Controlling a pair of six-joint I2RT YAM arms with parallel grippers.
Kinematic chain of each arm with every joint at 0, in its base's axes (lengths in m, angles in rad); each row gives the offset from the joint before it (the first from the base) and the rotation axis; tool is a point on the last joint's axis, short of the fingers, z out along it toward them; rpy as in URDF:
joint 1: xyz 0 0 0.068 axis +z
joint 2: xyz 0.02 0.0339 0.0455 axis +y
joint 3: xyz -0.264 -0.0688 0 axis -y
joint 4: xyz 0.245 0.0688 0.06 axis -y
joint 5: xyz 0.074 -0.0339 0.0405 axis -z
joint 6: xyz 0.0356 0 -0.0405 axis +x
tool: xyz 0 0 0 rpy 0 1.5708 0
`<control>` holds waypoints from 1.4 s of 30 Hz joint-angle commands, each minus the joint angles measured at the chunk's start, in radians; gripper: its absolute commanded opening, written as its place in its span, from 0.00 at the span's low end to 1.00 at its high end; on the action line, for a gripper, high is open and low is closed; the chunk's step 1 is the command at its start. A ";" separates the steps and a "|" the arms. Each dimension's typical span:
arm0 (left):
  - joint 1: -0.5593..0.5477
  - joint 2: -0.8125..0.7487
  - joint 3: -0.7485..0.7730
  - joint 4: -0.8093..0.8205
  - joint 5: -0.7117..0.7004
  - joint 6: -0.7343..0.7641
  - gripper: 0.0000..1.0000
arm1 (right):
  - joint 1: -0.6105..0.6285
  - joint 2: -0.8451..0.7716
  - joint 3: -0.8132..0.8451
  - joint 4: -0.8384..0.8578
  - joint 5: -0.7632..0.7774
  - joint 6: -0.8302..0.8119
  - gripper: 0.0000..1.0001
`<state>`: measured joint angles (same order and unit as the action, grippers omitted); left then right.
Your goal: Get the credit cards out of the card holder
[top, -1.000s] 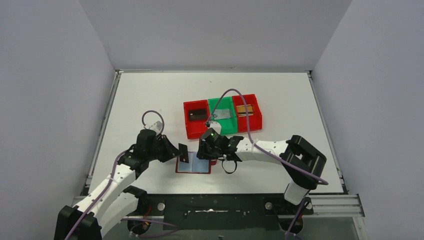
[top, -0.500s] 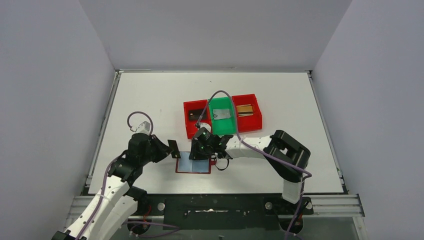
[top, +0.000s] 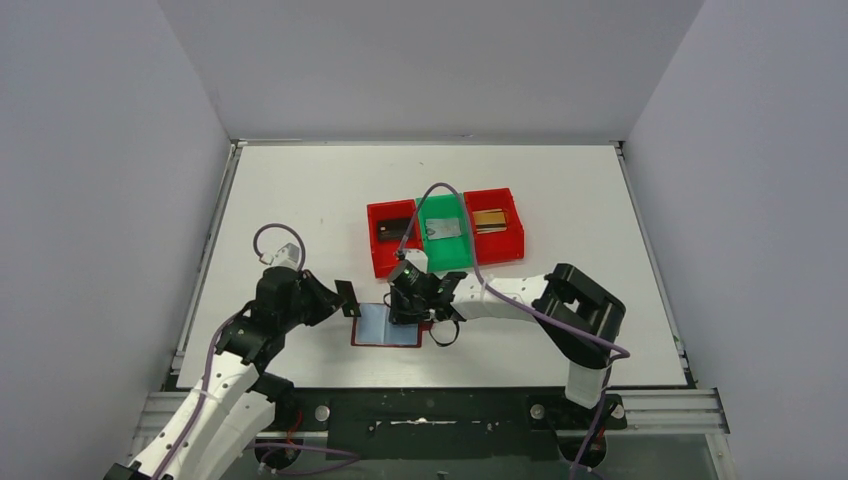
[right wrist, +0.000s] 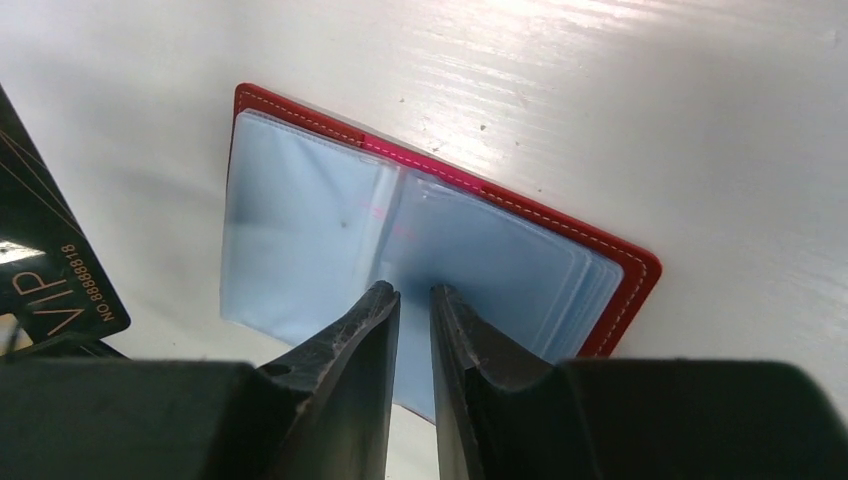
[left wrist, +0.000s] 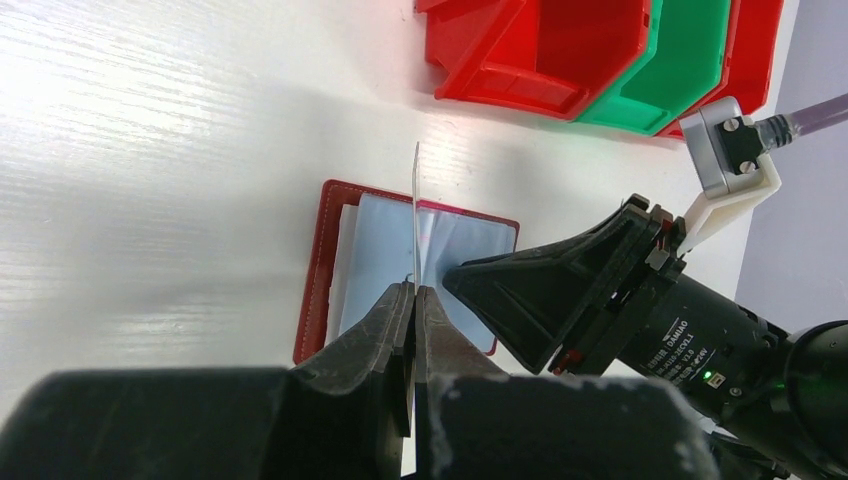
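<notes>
The card holder [top: 386, 327] lies open near the table's front edge, dark red with pale blue sleeves [right wrist: 300, 240]. My left gripper [top: 345, 300] is shut on a dark credit card [top: 347, 297], held on edge just left of and above the holder. In the left wrist view the card [left wrist: 415, 215] shows as a thin line rising from the left gripper [left wrist: 414, 290]. The right wrist view shows its black face with "VIP" [right wrist: 50, 275]. My right gripper [right wrist: 410, 292] sits low over the sleeves near the fold, jaws a narrow gap apart, nothing visibly between them.
Behind the holder stand three bins in a row. A red bin [top: 381, 258] holds a dark card [top: 396, 228], a green bin [top: 447, 256] a silvery card [top: 446, 229], and another red bin [top: 512, 238] a gold card [top: 489, 218]. The right arm's cable loops above the bins.
The left arm has drawn back to the left with the dark card. The right gripper has lowered over the open holder and its jaws have narrowed.
</notes>
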<state>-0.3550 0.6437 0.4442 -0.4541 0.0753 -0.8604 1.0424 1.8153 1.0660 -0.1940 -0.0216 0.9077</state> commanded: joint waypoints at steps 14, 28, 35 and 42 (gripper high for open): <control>0.007 -0.115 0.041 -0.035 -0.094 -0.040 0.00 | 0.012 0.079 0.122 0.046 -0.069 -0.032 0.12; 0.007 -0.091 0.032 0.051 -0.004 -0.002 0.00 | 0.023 -0.132 0.033 0.045 0.116 -0.005 0.18; 0.006 -0.098 0.002 0.183 0.077 0.004 0.00 | -0.038 -0.410 -0.205 0.223 0.256 -0.024 0.37; 0.005 -0.121 -0.014 0.295 0.151 0.005 0.00 | -0.154 -0.544 -0.388 0.479 0.080 -0.030 0.48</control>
<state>-0.3523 0.5476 0.4282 -0.3080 0.1619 -0.8768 0.9092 1.3323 0.7597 0.0635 0.1051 0.9005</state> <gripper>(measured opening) 0.011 0.453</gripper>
